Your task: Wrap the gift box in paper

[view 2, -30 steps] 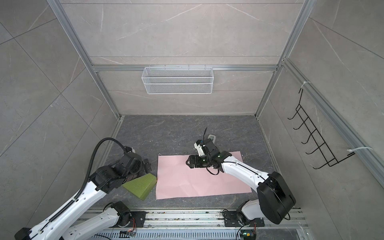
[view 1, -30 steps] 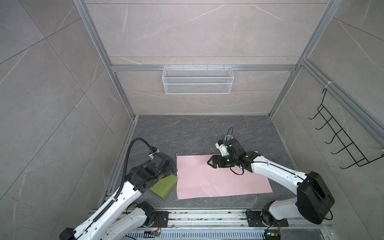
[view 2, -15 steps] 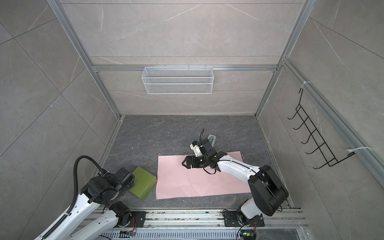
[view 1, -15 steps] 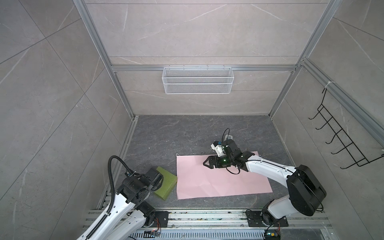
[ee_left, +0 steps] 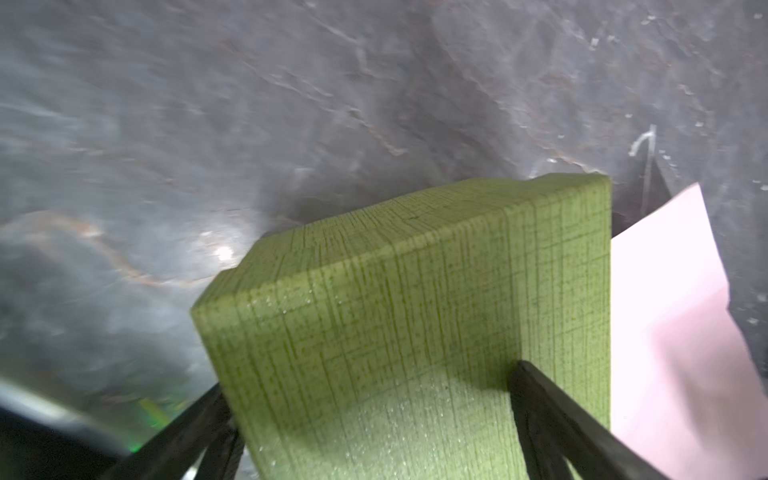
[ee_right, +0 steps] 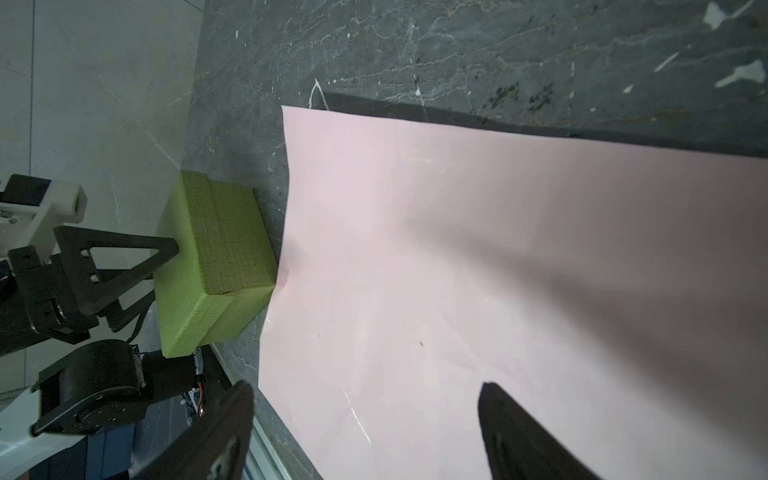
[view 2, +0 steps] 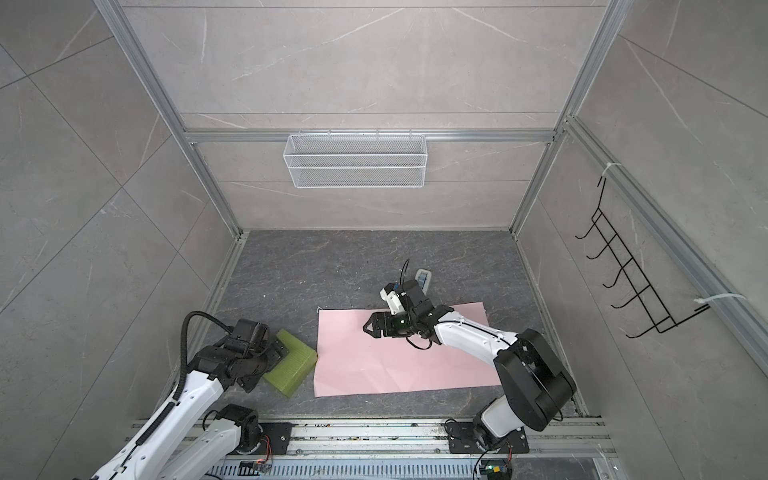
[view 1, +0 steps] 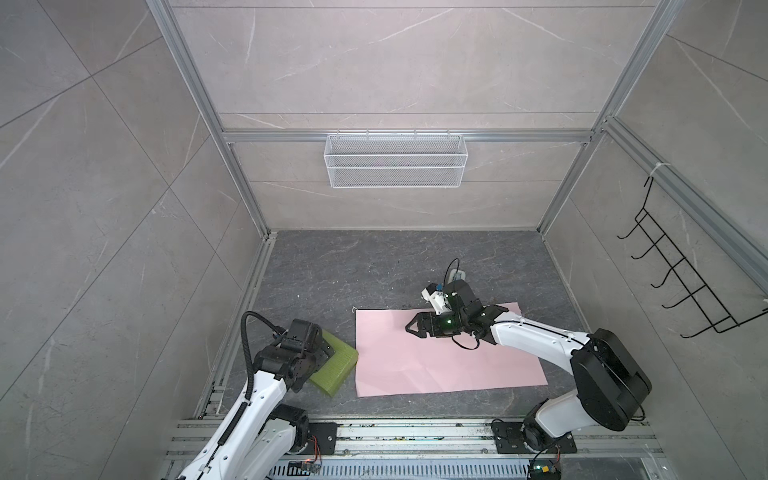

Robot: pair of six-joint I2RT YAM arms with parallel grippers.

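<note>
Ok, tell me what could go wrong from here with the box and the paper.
1. The gift box has a corner at the edge of the paper; sliding it across may shove or crumple the sheet.
2. The left hand flanks only one end of the box, grip unclear; lifted, it could tilt or slip.
3. The right hand is open above the paper and seems not to pin it, so the sheet may shift.
</note>
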